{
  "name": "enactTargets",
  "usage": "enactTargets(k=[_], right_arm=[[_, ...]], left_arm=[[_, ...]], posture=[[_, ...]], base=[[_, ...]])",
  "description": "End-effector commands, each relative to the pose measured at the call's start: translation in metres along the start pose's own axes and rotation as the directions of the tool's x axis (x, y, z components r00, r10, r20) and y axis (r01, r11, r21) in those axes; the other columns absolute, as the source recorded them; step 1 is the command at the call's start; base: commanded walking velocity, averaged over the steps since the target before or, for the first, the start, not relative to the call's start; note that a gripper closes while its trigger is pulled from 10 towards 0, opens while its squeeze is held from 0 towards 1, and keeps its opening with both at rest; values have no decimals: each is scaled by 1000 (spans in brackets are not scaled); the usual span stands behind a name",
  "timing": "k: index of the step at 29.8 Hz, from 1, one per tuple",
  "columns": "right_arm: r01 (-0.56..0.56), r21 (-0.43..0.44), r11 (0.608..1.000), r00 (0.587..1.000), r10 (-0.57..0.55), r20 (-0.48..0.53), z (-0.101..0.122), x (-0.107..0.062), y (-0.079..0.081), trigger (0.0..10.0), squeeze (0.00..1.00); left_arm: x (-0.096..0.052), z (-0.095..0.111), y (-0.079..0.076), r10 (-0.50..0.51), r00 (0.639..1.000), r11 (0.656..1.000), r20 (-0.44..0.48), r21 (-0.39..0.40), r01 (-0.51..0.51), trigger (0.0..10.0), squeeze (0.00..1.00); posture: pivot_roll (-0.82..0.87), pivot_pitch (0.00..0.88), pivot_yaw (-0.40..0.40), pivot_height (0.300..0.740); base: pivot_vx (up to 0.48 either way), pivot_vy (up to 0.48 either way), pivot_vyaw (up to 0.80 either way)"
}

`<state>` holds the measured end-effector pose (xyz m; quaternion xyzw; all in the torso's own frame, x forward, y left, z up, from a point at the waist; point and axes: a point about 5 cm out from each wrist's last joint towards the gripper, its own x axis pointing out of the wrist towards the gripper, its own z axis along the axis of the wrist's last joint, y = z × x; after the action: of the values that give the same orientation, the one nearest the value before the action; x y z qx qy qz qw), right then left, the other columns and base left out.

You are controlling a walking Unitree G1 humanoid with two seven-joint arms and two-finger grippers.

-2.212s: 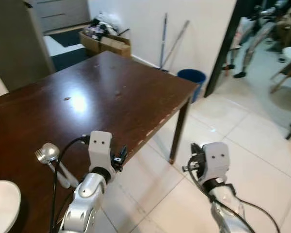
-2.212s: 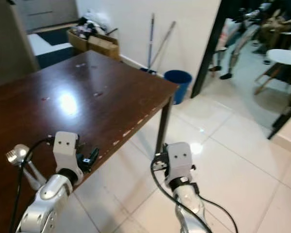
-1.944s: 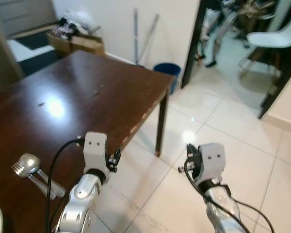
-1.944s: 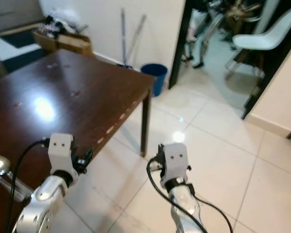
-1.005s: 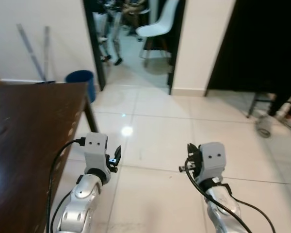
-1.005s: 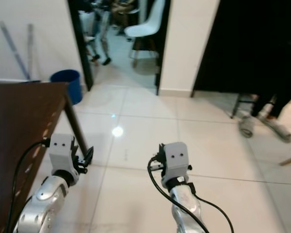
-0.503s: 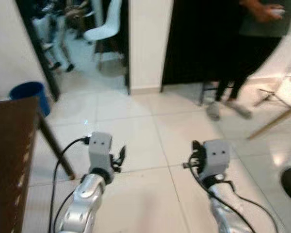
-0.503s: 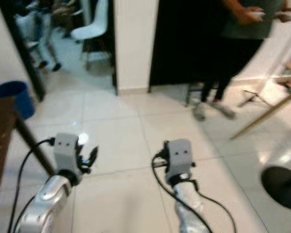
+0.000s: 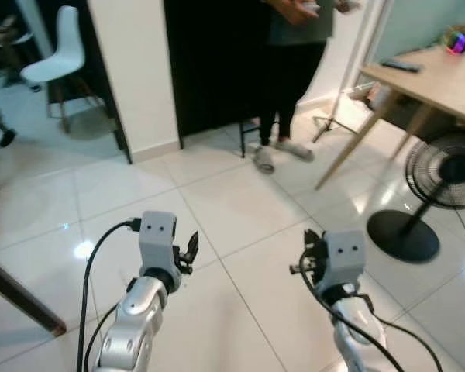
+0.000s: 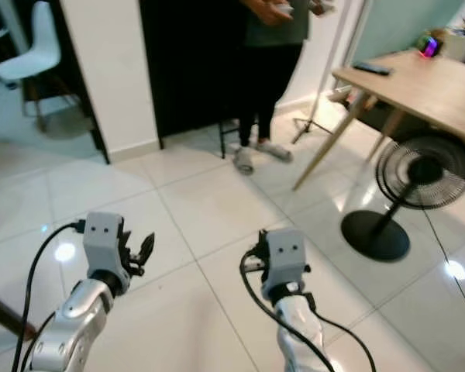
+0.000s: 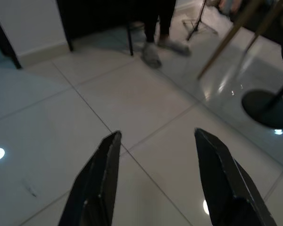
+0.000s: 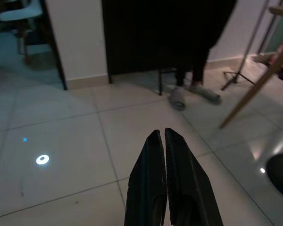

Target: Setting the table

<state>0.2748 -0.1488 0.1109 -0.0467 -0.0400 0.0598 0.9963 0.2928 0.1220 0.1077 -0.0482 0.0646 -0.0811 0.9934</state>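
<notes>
Your left end effector (image 11: pixel 153 176) spread wide and right end effector (image 12: pixel 165 179) pressed together, both empty, hover mid-frame over white floor tiles (image 9: pixel 225 201), apparently in transit; no tableware in sight

A tiled floor (image 9: pixel 240 225) spreads out before the robot. Ahead stands a person (image 9: pixel 294 70) in front of a doorway (image 9: pixel 209 62), feet on the tiles. To the right of the person a tripod stand (image 9: pixel 333 116) rests on the floor, and further right a wooden table (image 9: pixel 426 77) carries a remote (image 9: pixel 397 67) and a small gadget (image 9: pixel 457 39). A floor fan (image 9: pixel 442 182) stands just before that table. Left of the doorway a wall section (image 9: pixel 128 70) rises, with a white chair (image 9: pixel 54 58) behind it to the left. A table leg (image 9: pixel 19 298) slants at the near left.
</notes>
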Motion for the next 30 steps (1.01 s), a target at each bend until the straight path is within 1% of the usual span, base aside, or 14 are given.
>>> enactTargets(k=[1,24,25,26,27,28,30], right_arm=[[7,-2,1000,1000,-7,-14,-2,-1,-3,10000,0],[14,9,1000,1000,-14,-18,-3,-1,-3,10000,0],[18,12,1000,1000,-18,-17,-3,0,-3,10000,0],[22,12,1000,1000,-22,-13,-2,0,-3,10000,0],[23,12,1000,1000,-23,-12,-2,0,-3,10000,0],[22,8,1000,1000,-22,-9,-2,0,-3,10000,0],[21,6,1000,1000,-21,-7,-1,1,-3,10000,0]], left_arm=[[-1,-6,0,3,1000,1000,-31,-13,-3,10000,0],[3,-2,0,26,1000,999,-18,-18,-26,10000,0],[4,-3,2,38,999,999,-25,3,-38,10000,0],[7,-5,3,58,998,998,-40,30,-57,10000,200],[7,-6,4,66,997,997,-46,40,-64,10000,200],[8,-6,4,72,996,997,-45,37,-71,10000,271],[9,-4,5,79,996,997,-38,25,-78,10000,275]], posture=[[-136,0,103,740],[-131,0,103,740],[-130,0,102,740],[-130,0,102,740],[-130,0,102,740],[-131,0,103,740],[-131,0,103,740]], base=[[0,0,-800],[0,0,-800],[0,0,-800],[480,0,-531],[480,0,-531],[480,0,0],[480,0,0]])
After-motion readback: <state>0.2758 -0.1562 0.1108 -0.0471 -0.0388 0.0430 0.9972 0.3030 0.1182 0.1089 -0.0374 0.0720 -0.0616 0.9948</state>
